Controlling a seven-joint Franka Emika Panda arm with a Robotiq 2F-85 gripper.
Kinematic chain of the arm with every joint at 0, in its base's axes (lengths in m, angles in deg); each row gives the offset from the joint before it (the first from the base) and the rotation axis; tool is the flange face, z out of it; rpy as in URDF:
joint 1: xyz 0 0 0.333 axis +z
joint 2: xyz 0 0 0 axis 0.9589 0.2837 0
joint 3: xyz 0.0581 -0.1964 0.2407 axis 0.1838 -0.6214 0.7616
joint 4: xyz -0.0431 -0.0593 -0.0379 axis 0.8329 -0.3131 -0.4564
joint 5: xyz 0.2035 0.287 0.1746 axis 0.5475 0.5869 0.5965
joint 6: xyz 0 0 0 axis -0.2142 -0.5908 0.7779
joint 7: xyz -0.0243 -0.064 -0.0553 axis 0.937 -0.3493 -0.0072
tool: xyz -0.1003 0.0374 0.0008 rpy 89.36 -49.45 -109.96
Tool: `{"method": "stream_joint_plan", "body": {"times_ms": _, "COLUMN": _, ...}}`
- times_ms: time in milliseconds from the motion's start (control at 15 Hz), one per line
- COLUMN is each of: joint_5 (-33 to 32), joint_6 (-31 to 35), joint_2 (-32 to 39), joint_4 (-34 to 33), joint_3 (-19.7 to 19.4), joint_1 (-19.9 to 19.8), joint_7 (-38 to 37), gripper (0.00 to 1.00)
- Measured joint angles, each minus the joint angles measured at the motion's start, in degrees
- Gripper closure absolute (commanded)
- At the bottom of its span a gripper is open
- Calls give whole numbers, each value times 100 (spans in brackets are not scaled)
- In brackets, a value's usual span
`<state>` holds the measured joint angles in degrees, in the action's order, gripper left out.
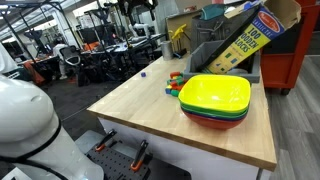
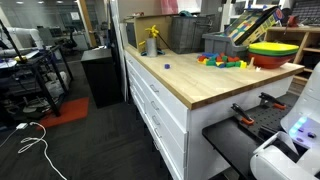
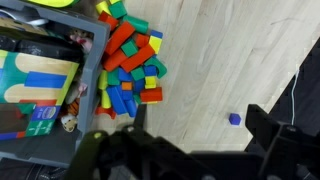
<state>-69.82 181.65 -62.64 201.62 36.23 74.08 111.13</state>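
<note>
In the wrist view my gripper (image 3: pixel 197 118) is open and empty, its two dark fingers hanging over bare wooden tabletop (image 3: pixel 230 50). A small blue cube (image 3: pixel 234 119) lies on the wood close to the right finger, not touching it. It also shows in both exterior views (image 1: pixel 141 73) (image 2: pixel 167 67). A pile of coloured wooden blocks (image 3: pixel 130 65) lies beyond the left finger, against a grey bin (image 3: pixel 88 90). The pile shows in both exterior views (image 1: pixel 176 84) (image 2: pixel 222 61). The gripper itself is near the top of one exterior view and out of view in the other.
A stack of coloured bowls (image 1: pixel 215 100) (image 2: pixel 272 52), yellow on top, stands near the table's corner. A tilted block box (image 1: pixel 240 45) leans in the grey bin. A yellow object (image 2: pixel 152 40) and a dark crate (image 2: pixel 180 33) stand further along. White drawers (image 2: pixel 160 110) are below.
</note>
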Motion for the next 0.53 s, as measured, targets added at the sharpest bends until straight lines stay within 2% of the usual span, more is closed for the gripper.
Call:
{"method": "stream_joint_plan", "body": {"times_ms": 333, "joint_5": 71, "joint_6": 154, "joint_2": 76, "joint_4": 177, "joint_3": 150, "joint_1": -5, "joint_7": -620, "gripper": 0}}
{"method": "stream_joint_plan", "body": {"times_ms": 533, "joint_5": 150, "joint_6": 470, "joint_2": 183, "joint_4": 318, "joint_3": 276, "joint_1": -5, "joint_7": -1085, "gripper": 0}}
